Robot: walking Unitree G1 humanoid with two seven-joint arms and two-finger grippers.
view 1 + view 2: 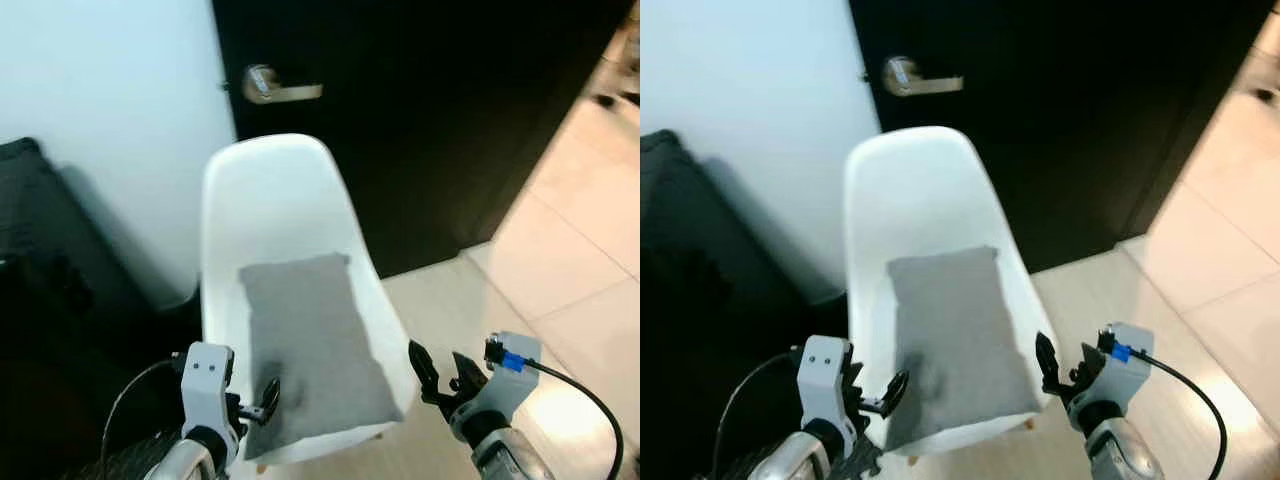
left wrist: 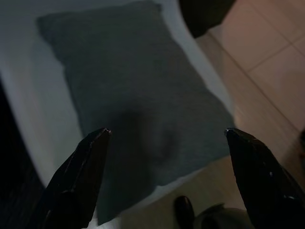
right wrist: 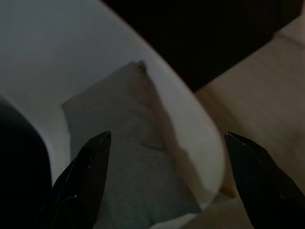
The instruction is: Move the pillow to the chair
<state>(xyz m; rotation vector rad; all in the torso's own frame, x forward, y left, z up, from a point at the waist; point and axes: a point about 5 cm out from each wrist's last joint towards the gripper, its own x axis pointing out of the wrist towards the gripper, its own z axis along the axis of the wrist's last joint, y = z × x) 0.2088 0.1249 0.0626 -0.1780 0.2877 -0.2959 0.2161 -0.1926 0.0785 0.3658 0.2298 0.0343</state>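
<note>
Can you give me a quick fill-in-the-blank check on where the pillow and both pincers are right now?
1. The grey pillow lies flat on the seat of the white ____.
2. Both the left pincer and the right pincer have their fingers ____.
3. Behind the chair is a dark door with a metal ____.

Missing words: chair; open; handle

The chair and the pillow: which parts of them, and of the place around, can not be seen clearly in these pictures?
- Chair legs: head views, hidden under the seat and cut by the bottom edge.
- Pillow underside: hidden against the seat.
- Dark object left of the chair: too dark to identify.
- Left gripper and right gripper bases: wrist views, cut by the bottom edge.
- Door surface: black, no detail beyond the handle.
</note>
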